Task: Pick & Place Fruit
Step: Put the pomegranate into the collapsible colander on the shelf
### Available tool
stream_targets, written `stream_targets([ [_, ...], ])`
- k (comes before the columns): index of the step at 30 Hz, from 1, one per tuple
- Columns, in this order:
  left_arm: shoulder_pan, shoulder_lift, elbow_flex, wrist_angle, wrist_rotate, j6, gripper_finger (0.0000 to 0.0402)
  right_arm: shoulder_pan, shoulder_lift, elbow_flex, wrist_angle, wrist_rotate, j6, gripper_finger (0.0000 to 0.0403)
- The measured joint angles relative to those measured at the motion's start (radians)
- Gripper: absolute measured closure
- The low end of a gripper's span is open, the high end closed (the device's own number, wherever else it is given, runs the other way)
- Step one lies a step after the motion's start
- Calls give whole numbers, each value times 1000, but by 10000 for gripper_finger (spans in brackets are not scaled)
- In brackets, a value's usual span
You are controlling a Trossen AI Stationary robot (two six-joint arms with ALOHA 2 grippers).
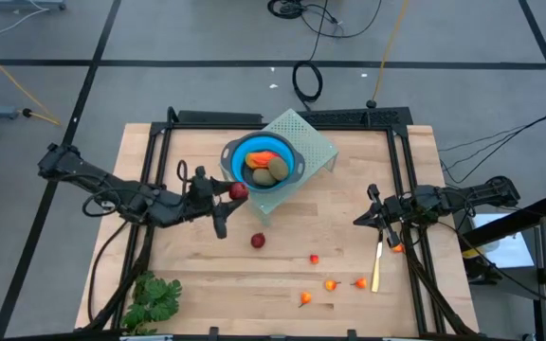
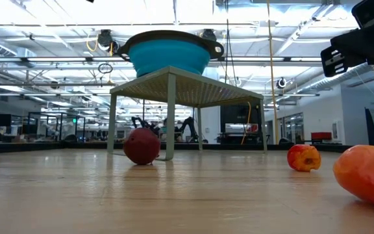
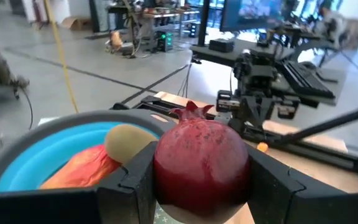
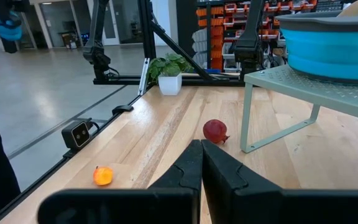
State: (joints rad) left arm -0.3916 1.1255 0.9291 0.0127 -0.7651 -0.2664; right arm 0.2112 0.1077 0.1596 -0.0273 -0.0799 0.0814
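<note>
A dark-red ball (image 3: 201, 163) with a small crown sits between the fingers of my left gripper (image 1: 233, 192), just left of the blue bowl (image 1: 290, 163). The bowl stands on a pale green rack (image 1: 316, 142) and holds a red-orange piece (image 3: 79, 169) and olive-brown ovals (image 1: 265, 173). A second dark-red ball (image 1: 257, 241) lies on the table near the rack's leg. Small orange-red pieces (image 1: 331, 283) are scattered toward the near right. My right gripper (image 1: 372, 217) waits shut at the table's right. My left gripper pinches the dark-red ball by two opposite sides (image 3: 161, 171) between its two fingers (image 3: 135, 180). The fingers come about level from the table's left. The ball is lifted clear of the table, next to the bowl's left rim, with its crown (image 3: 191, 112) pointing away from the gripper.
A thin yellow stick (image 1: 376, 265) lies near the right gripper. A leafy green bunch (image 1: 154, 298) lies at the near left corner. Black frame rails (image 1: 159, 152) run along the table's left, far and right edges. Bare wood (image 1: 207, 265) lies between the rack and the near edge.
</note>
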Motion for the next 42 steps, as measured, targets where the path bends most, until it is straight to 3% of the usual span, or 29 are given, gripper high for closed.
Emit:
stream_targets([
  [15, 148, 0, 20, -26, 106, -166, 220, 0, 0, 0, 0, 0, 3, 403],
  [19, 180, 3, 89, -118, 163, -163, 220, 0, 0, 0, 0, 0, 3, 403],
  [31, 262, 122, 367, -506, 175, -217, 220, 0, 0, 1, -1, 0, 3, 403],
  [42, 324, 234, 527, -686, 304, -233, 220, 0, 0, 1, -1, 0, 3, 403],
])
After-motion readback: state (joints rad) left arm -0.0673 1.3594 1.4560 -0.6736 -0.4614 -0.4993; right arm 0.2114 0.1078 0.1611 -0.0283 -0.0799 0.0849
